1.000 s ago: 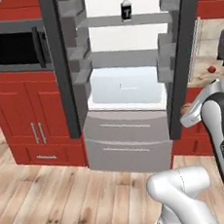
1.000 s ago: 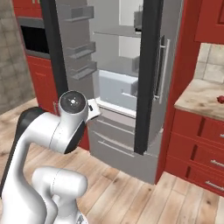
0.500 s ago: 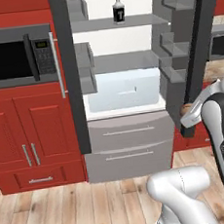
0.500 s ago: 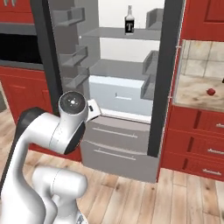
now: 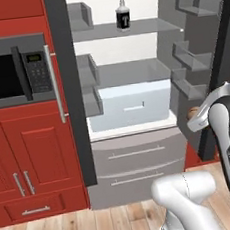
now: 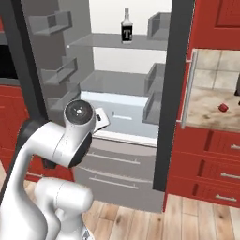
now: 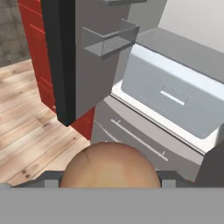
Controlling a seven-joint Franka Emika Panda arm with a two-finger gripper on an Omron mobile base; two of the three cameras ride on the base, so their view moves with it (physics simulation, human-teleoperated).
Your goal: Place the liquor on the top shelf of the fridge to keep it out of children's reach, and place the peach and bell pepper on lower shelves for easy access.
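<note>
While the liquor (image 5: 122,13) stands on the top shelf (image 5: 148,27) of the open fridge (image 6: 176,84), I log the peach (image 7: 109,165) as the item in hand: gripper (image 7: 109,177) clamped around it, low before the fridge's lower drawers. Bell pepper (image 6: 223,107): on the counter (image 6: 206,115) to the right, not yet fetched. Step: carrying the peach in. Next, as I judge it: raise and reach forward to a lower shelf, then release.
</note>
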